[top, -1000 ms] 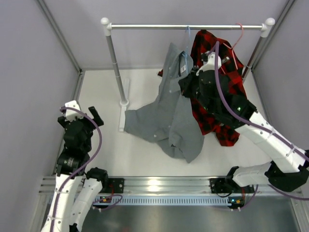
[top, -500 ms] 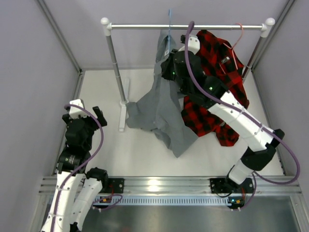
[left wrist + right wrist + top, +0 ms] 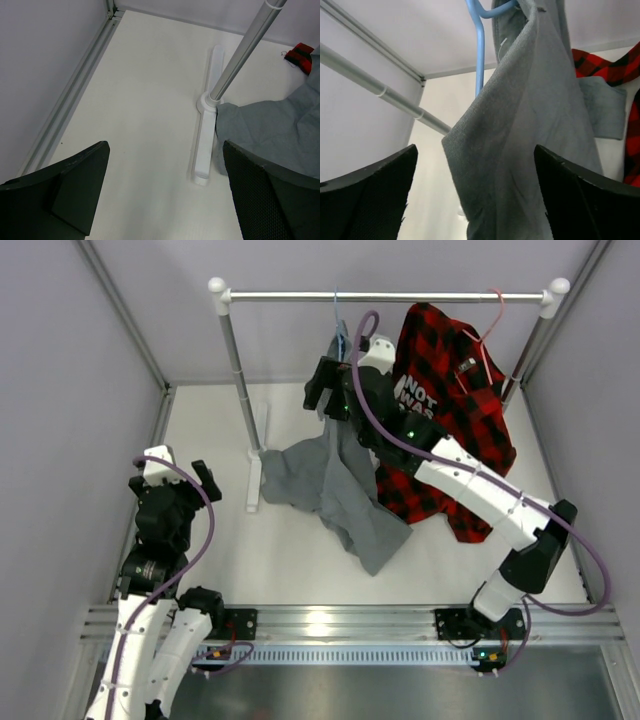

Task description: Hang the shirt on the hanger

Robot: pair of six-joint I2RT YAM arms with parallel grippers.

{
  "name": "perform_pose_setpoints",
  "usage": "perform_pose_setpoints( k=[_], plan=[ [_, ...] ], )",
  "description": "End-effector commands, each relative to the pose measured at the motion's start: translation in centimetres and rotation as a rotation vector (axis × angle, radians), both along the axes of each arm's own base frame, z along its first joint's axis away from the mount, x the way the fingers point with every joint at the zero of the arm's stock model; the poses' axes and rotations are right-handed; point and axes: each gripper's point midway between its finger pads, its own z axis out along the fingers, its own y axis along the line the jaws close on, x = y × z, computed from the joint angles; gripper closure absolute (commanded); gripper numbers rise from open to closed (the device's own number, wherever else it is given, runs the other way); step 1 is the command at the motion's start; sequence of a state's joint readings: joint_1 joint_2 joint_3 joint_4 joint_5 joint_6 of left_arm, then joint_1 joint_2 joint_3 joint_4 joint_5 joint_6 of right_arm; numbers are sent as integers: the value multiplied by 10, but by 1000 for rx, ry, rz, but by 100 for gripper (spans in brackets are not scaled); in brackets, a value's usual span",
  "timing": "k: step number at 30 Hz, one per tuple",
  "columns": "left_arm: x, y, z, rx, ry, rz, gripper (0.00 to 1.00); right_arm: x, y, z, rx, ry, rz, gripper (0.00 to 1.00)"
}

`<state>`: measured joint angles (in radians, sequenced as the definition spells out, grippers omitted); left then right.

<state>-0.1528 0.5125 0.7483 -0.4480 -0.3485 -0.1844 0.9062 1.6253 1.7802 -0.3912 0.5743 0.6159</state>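
Observation:
The grey shirt [image 3: 345, 475] hangs from the light-blue hanger [image 3: 337, 315], whose hook sits over the rail left of centre; its lower part trails onto the table. My right gripper [image 3: 326, 388] is open just beside the shirt's upper part, under the rail. In the right wrist view the shirt [image 3: 535, 125] and the hanger [image 3: 480, 50] hang between that gripper's [image 3: 475, 200] spread jaws, touching neither finger. My left gripper [image 3: 172, 478] is open at the near left, well above the table, holding nothing. Its wrist view shows its jaws [image 3: 165, 192] wide apart and the shirt's hem [image 3: 272, 125] at right.
A red-and-black plaid shirt [image 3: 450, 410] hangs on a pink hanger [image 3: 497, 310] at the right end of the rail [image 3: 440, 296]. The rack's left post [image 3: 240, 380] and white foot [image 3: 205, 140] stand between the left arm and the shirt. Walls close both sides.
The right arm swung left along the rail with the shirt and hanger, then its jaws opened and let go. The shirt now hangs further left. The left arm stayed still.

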Motion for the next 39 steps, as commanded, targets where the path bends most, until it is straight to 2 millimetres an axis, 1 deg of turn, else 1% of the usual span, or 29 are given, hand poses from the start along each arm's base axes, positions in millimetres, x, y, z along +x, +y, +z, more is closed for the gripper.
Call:
perform_pose_setpoints(
  k=[1, 4, 5, 7, 8, 10, 11, 12, 13, 14, 15, 16, 17, 18, 19, 20, 21, 22, 23, 25, 26, 29, 30, 35, 39],
  plan=[
    [3, 1, 11, -12, -56, 9, 2, -20, -8, 68, 129, -156, 42, 1],
    [1, 2, 12, -14, -59, 11, 2, -36, -27, 66, 73, -179, 39, 1],
    [1, 1, 13, -16, -63, 8, 2, -45, -42, 62, 39, -189, 41, 1],
    [-2, -2, 13, -21, -67, -14, 2, -56, -56, 58, -8, -207, 57, 1],
    [-2, -5, 12, -25, -65, -28, 2, -67, -74, 54, -54, -227, 63, 1],
    [-7, -10, 7, -27, -47, -60, 2, -79, -94, 44, -118, -233, 68, 0],
    [-9, -12, 6, -28, -45, -72, 2, -91, -116, 39, -157, -250, 64, 1],
    [-14, -12, 5, -33, -50, -79, 2, -96, -133, 26, -208, -226, 36, 1],
    [-16, -14, 4, -33, -55, -90, 2, -109, -157, 32, -210, -249, 16, 0],
    [-18, -15, 4, -33, -64, -98, 2, -113, -169, 14, -250, -228, 0, 1],
    [-20, -17, 2, -31, -70, -109, 2, -118, -183, 6, -275, -215, -30, 0],
    [-24, -18, 2, -32, -85, -116, 2, -131, -205, 6, -272, -226, -41, 1],
    [-25, -21, 3, -33, -91, -130, 2, -135, -214, -13, -303, -208, -48, 1],
    [-27, -22, 3, -34, -95, -134, 2, -139, -226, -20, -310, -201, -76, 0],
    [-29, -23, 5, -36, -103, -139, 2, -150, -243, -22, -291, -209, -90, 1],
    [-32, -22, 3, -36, -91, -137, 2, -154, -249, -37, -303, -189, -96, 0],
    [-33, -22, 1, -36, -86, -137, 2, -157, -259, -43, -304, -179, -126, 1],
    [-35, -21, 0, -40, -83, -133, 2, -164, -274, -45, -268, -181, -160, 1],
    [-38, -23, 0, -45, -86, -147, 2, -167, -282, -59, -305, -160, -174, 1],
    [-42, -28, 0, -65, -97, -173, 2, -173, -299, -64, -306, -173, -209, 1],
    [-47, -28, 3, -69, -119, -181, 2, -175, -303, -71, -321, -164, -212, 1],
    [-52, -28, 4, -79, -153, -184, 2, -181, -312, -77, -330, -159, -217, 0],
    [-55, -28, 8, -86, -176, -190, 2, -182, -314, -78, -335, -154, -221, 1],
    [-59, -32, 11, -92, -196, -218, 2, -184, -321, -86, -355, -121, -246, 0],
    [-60, -35, 11, -97, -199, -232, 2, -185, -323, -89, -352, -110, -251, 1]
  ],
)
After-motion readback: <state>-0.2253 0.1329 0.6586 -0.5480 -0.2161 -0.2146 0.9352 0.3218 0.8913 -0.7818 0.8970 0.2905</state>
